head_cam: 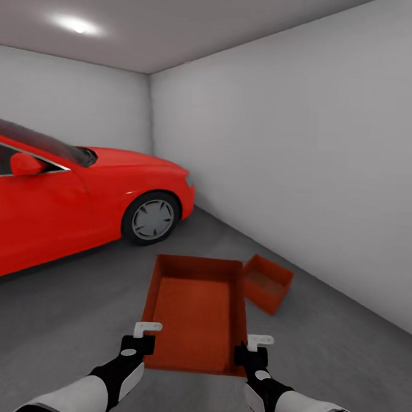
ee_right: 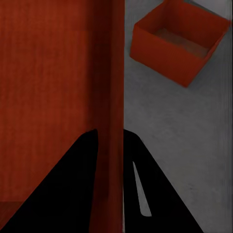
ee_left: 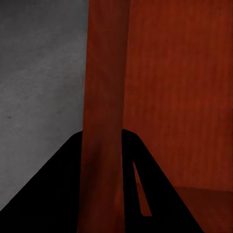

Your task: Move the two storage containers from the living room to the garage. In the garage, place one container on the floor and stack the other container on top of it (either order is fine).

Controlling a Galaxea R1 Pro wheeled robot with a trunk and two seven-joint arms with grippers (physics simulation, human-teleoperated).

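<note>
I hold one orange-red storage container [head_cam: 196,315] in front of me above the dark grey garage floor [head_cam: 70,326]. My left gripper [head_cam: 138,345] is shut on its left wall [ee_left: 104,97], and my right gripper [head_cam: 252,355] is shut on its right wall [ee_right: 109,97]. In each wrist view the thin wall runs between the two dark fingers [ee_left: 58,199] [ee_right: 63,194]. The other storage container [head_cam: 267,283] [ee_right: 177,41] sits on the floor just beyond the held one's far right corner, turned at an angle and open side up.
A red car [head_cam: 60,203] is parked at the left, its front wheel [head_cam: 151,218] close to the held container's far end. A plain white wall [head_cam: 305,175] runs along the right, just past the grounded container.
</note>
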